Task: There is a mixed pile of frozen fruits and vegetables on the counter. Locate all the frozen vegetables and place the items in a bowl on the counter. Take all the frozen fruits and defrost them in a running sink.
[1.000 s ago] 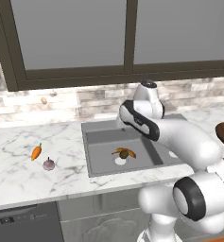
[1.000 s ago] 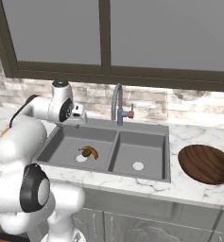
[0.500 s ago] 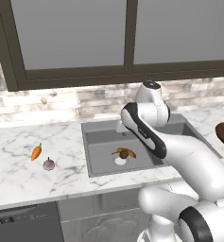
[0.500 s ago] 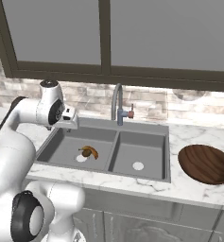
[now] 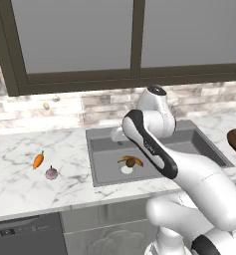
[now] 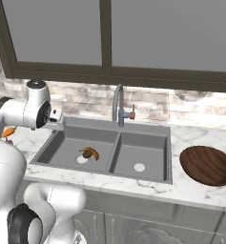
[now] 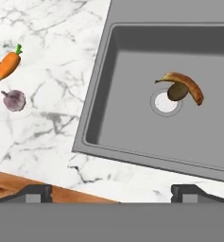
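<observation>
Banana (image 7: pixel 185 85) and kiwi (image 7: pixel 177 91) touching at sink (image 7: pixel 132 118) drain, carrot (image 7: pixel 8 65) and bulb (image 7: pixel 14 100) near bench's (image 7: pixel 52 108) left, bowl (image 6: pixel 209 165) right of sink, fingers (image 7: pixel 111 193) wide, empty

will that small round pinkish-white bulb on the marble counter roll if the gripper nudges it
Probably: the small round pinkish-white bulb looks nearly spherical and sits loose on the smooth white marble counter. The orange carrot lies close beside it, so a sideways nudge might knock it.

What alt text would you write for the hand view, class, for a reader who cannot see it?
A banana and a kiwi lie by the drain of a grey sink. On the marble counter beside it lie a carrot and a pinkish bulb.
</observation>
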Robot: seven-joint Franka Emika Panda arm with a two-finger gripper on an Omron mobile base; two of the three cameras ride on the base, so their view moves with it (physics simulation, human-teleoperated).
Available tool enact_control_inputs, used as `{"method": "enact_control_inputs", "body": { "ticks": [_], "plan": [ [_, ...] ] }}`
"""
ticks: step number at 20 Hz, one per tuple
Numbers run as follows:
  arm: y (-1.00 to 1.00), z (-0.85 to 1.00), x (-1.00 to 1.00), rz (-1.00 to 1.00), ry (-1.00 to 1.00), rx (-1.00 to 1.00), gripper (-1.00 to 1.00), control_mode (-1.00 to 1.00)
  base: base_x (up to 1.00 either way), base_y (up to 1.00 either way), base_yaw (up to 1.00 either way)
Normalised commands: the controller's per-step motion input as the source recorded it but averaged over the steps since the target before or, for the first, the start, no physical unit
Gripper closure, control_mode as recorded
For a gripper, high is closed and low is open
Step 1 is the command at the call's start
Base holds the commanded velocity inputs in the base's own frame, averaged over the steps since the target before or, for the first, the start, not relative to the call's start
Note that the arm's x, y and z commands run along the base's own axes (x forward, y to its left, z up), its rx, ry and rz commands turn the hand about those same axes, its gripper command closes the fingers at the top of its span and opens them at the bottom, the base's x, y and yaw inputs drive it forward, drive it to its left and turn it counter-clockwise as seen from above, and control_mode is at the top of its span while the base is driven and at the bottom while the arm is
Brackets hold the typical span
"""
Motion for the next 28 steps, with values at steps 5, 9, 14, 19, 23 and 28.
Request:
{"method": "enact_control_inputs", "body": {
  "ticks": [5,9,14,19,23,28],
  "plan": [
    [0.48,0.34,-0.24,0.11,-0.01,0.04,-1.00,-1.00,0.00,0.00,0.00],
    [0.48,0.05,-0.31,0.10,-0.15,0.00,-1.00,-1.00,0.00,0.00,0.00],
    [0.47,0.00,-0.24,0.06,-0.08,0.00,-1.00,-1.00,0.00,0.00,0.00],
    [0.62,0.00,-0.28,0.00,-0.10,-0.04,-1.00,-1.00,0.00,0.00,0.00],
    [0.69,0.03,-0.21,0.00,-0.16,-0.07,-1.00,-1.00,0.00,0.00,0.00],
    [0.57,0.09,-0.05,-0.03,-0.06,-0.04,-1.00,-1.00,0.00,0.00,0.00]
  ]
}}
